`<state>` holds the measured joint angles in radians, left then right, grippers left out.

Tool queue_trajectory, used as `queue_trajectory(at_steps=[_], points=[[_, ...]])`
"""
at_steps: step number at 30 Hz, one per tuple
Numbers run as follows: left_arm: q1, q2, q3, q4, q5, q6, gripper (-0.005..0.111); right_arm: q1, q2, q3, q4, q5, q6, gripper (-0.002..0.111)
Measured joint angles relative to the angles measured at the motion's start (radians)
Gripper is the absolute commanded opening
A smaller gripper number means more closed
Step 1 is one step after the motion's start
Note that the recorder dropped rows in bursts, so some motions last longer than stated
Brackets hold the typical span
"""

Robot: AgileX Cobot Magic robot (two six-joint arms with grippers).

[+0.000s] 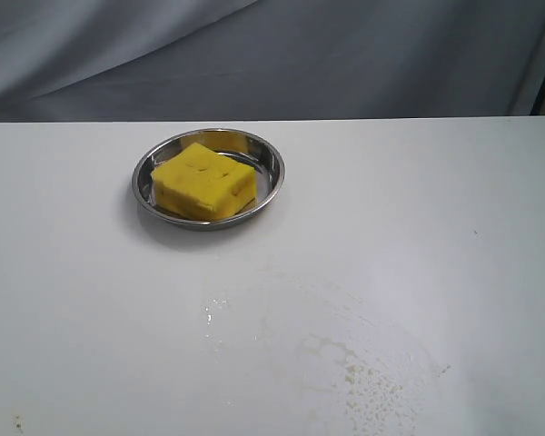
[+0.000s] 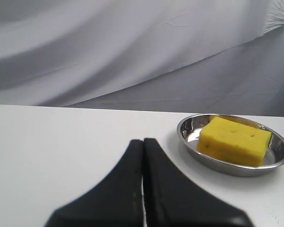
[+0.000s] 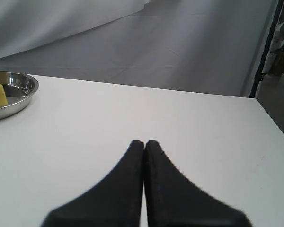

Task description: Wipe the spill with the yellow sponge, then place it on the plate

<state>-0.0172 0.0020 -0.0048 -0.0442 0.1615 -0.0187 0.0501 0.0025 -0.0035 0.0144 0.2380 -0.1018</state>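
No text, label, brand, number or sign can be read in any of the three views. No lettering or marking is seen on the yellow sponge (image 1: 203, 182), the plate (image 1: 271, 171), the white worktop (image 1: 436, 227) or the grey cloth backdrop (image 1: 345, 54).

Left pincer (image 2: 143, 142), right pincer (image 3: 144, 143): closed.
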Motion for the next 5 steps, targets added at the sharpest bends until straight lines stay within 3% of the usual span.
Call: queue_trajectory(at_steps=[5], points=[[0.0, 0.0, 0.0, 0.0, 0.0, 0.0, 0.0, 0.0, 0.0, 0.0, 0.0, 0.0, 0.0, 0.0]])
